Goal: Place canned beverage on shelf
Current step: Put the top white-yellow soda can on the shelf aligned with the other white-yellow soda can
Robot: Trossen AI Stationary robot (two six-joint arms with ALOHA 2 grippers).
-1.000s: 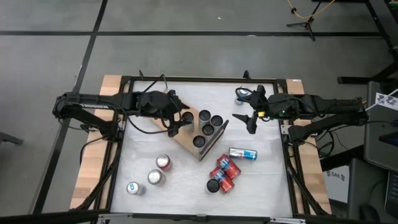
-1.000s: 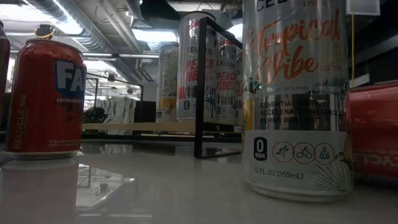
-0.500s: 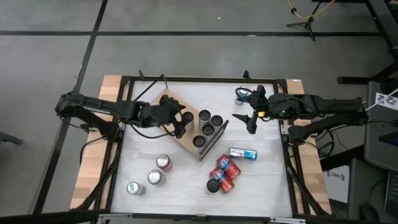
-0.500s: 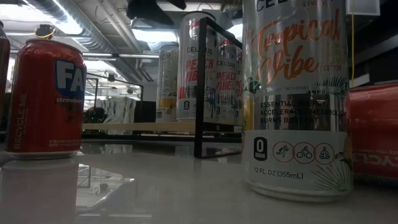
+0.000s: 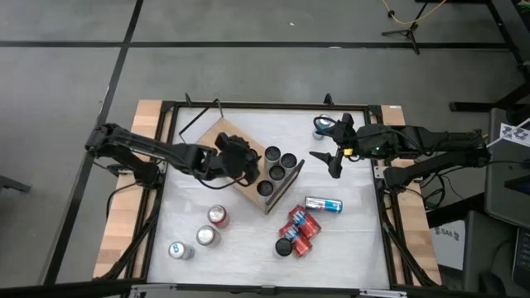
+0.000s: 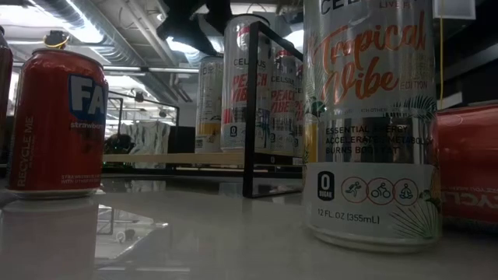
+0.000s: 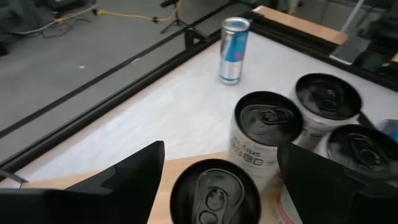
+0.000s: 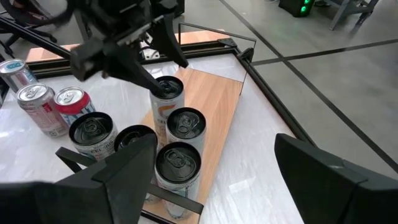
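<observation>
The shelf (image 5: 236, 178), a light-wood board on a black wire frame (image 6: 253, 109), stands slantwise mid-table. Several silver cans stand on it, bottoms on the board. My left gripper (image 5: 243, 163) is open above the can (image 7: 214, 193) at the row's left end. Its fingers (image 7: 140, 171) stand on either side of that can's top (image 8: 166, 87), with narrow gaps showing. My right gripper (image 5: 331, 161) waits open above the table, right of the shelf, with nothing between its fingers (image 8: 134, 177).
A blue-silver can (image 5: 323, 204) lies right of the shelf, beside a cluster of red cans (image 5: 296, 232). A red can (image 5: 218, 217) and two silver ones (image 5: 193, 242) stand near left. Another can (image 7: 234, 50) stands by the far right corner.
My left gripper has come down over the shelf, shifting a little toward the table's near edge and rolling about its own axis. It now straddles the end can's top. Its dark shape has entered the low view from above. The fingers have stayed open.
</observation>
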